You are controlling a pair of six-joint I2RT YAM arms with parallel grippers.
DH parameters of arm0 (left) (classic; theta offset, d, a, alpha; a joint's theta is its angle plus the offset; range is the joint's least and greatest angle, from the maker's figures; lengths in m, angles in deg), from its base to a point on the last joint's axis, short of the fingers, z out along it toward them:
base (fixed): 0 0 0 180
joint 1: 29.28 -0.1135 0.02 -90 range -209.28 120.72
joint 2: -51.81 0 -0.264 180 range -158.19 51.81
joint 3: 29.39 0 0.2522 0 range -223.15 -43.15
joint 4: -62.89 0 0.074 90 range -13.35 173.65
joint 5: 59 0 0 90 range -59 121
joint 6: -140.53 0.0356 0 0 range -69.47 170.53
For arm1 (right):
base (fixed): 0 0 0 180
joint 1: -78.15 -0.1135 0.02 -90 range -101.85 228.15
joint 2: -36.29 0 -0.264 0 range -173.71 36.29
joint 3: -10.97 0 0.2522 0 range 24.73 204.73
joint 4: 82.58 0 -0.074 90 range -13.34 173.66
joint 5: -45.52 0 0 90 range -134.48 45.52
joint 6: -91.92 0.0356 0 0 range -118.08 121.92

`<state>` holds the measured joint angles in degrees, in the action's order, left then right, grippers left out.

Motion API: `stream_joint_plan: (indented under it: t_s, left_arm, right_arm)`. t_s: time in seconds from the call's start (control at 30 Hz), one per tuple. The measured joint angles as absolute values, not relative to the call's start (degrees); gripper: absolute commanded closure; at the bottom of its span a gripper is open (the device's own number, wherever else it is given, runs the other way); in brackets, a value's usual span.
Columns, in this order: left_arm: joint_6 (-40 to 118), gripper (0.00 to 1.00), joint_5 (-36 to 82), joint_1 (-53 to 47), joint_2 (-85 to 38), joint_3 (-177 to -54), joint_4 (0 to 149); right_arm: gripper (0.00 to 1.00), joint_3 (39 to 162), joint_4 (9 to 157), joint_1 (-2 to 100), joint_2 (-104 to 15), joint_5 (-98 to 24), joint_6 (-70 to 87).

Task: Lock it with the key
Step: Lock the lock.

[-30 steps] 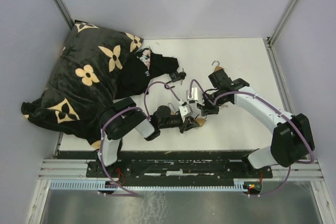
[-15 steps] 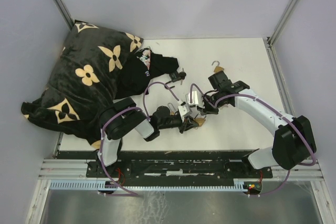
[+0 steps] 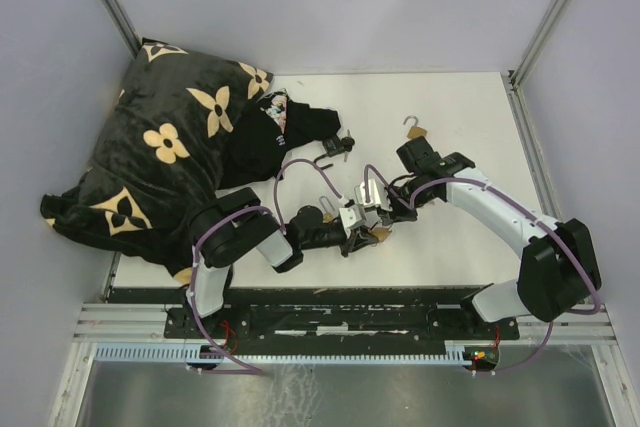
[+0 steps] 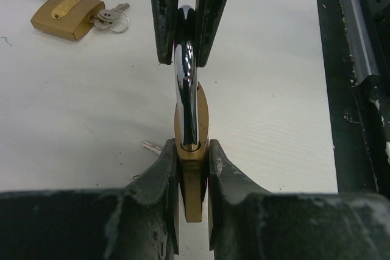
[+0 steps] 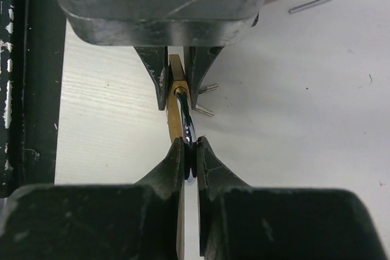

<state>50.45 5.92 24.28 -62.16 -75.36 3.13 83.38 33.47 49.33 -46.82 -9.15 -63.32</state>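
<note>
Status: mid-task, not locked as far as I could see. The padlock (image 4: 201, 117) was held up off the counter (image 4: 274, 89), just right of centre on the near half, with one arm on each end.

- Left claw (image 4: 192, 150): jaws nearly together, clamped on the flat sides of the brass body, pads touching it on both faces.
- Right claw (image 5: 189, 150): jaws almost fully together, pinched on the top of the steel shackle (image 4: 184, 83) from the far side.
- One shackle leg ran down into the body. I couldn't tell whether the other leg was seated or free, because both wrist views looked at it edge-on.
- A key (image 4: 152, 146) poked out beside the left finger, low by the body. I couldn't tell whether it was in the keyhole. Neither claw was touching it.

My read of what was done: the lock was picked up and braced between both arms. What was left: press the shackle home if it was open, then grip the key and turn it.

A second padlock (image 4: 64, 15) lay farther back on the counter with its shackle open and keys (image 4: 113, 17) at its end. It was well apart and untouched.
</note>
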Motion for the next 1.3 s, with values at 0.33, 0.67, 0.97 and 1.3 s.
stream_joint_plan:
  t_s: [0.33, 0.67, 0.97, 1.3]
  left_arm:
    - [51.87, 0.97, 5.92, 24.53, -62.16, -75.05, 2.63]
    - [52.15, 0.97, 5.44, 24.46, -62.16, -74.99, 2.50]
    - [52.18, 0.97, 5.53, 24.46, -62.23, -75.14, 2.54]
    - [52.18, 0.97, 5.84, 24.37, -62.80, -76.56, 3.37]
  right_arm:
    - [0.98, 82.84, 33.75, 49.57, -46.87, -8.38, -59.14]
    - [0.98, 82.60, 34.27, 50.18, -49.43, -5.89, -57.33]
    - [0.25, 82.60, 34.03, 50.95, -49.45, -4.45, -55.08]
    - [0.01, 82.18, 27.67, 58.44, -44.51, -1.78, -50.62]
